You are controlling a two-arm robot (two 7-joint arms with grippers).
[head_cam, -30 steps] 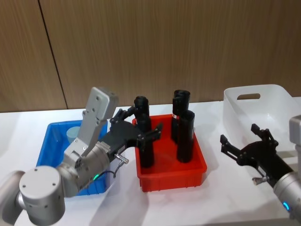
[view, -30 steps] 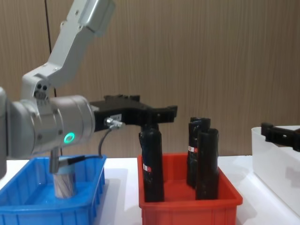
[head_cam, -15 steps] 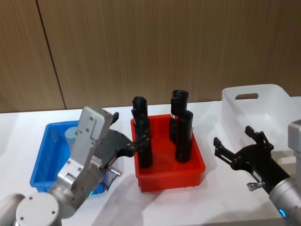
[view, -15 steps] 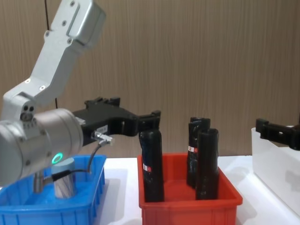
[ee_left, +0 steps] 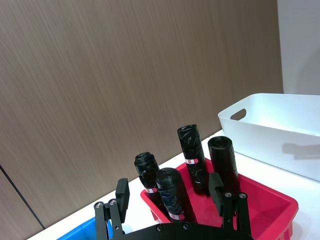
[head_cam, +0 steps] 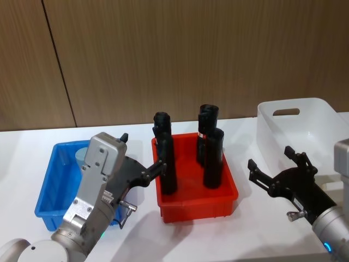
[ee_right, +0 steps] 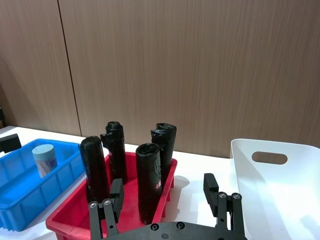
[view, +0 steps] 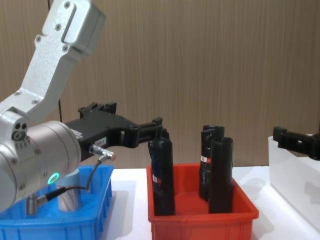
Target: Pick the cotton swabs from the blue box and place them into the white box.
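One cotton swabs jar (head_cam: pixel 82 155), clear with a pale lid, stands at the far end of the blue box (head_cam: pixel 46 188); the right wrist view shows this jar (ee_right: pixel 44 159) upright in the blue box (ee_right: pixel 20 200). My left gripper (head_cam: pixel 142 154) hovers open and holds nothing between the blue box and the red bin, above table height and right of the jar. In the chest view the left gripper (view: pixel 145 131) points toward the black cylinders, with the jar (view: pixel 69 194) low behind the arm. My right gripper (head_cam: pixel 272 161) is open and holds nothing in front of the white box (head_cam: pixel 297 124).
A red bin (head_cam: pixel 226 197) with several tall black cylinders (head_cam: pixel 214 158) stands between the blue and white boxes. The bare white table (head_cam: pixel 245 229) lies in front, with a wooden wall behind.
My left gripper has drawn back to the left, away from the black cylinders. The right gripper shifted slightly left. The jar has not moved.
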